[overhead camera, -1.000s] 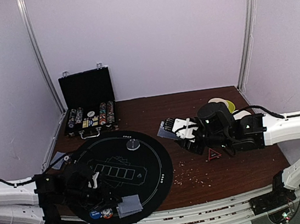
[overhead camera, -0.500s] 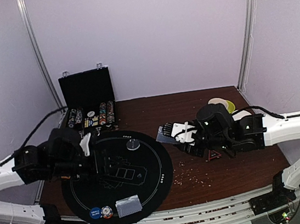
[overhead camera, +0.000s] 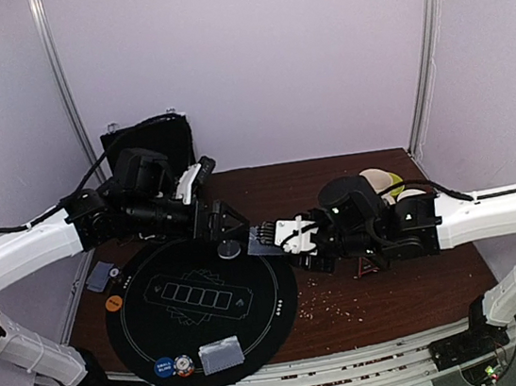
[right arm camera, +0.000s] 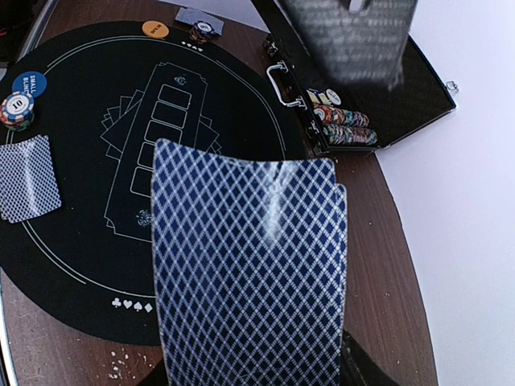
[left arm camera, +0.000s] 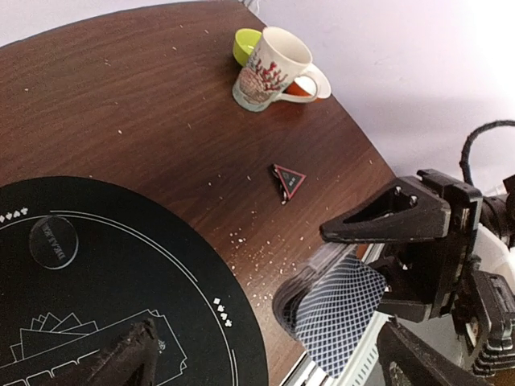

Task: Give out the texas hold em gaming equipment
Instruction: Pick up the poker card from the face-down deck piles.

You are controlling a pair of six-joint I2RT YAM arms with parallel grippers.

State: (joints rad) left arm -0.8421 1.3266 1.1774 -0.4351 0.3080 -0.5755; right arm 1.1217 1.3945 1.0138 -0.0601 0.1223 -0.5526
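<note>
My right gripper [overhead camera: 288,238] is shut on a deck of blue-diamond-backed cards [overhead camera: 265,240], held out over the right rim of the round black mat [overhead camera: 265,320]. In the right wrist view the deck [right arm camera: 249,273] fills the middle. My left gripper [overhead camera: 232,227] hangs wide open just left of the deck, touching nothing; its fingertips [left arm camera: 129,362] frame the deck [left arm camera: 342,314]. Dealt cards [overhead camera: 220,353], a blue disc [overhead camera: 164,366] and a red-white chip [overhead camera: 183,364] lie at the mat's near edge. An orange disc [overhead camera: 113,303] lies at its left, a clear disc [left arm camera: 53,241] at its far side.
The black hinged case [right arm camera: 362,104] with chip rows stands open at the back left, partly behind my left arm. A card [overhead camera: 100,276] lies off the mat's left. A patterned mug [left arm camera: 269,68] stands at the back right, a red triangle [left arm camera: 287,178] and crumbs nearby.
My left arm swung from the mat's near-left edge up and right to the deck, its jaws opening wide. My right gripper carried the deck leftward towards the mat.
</note>
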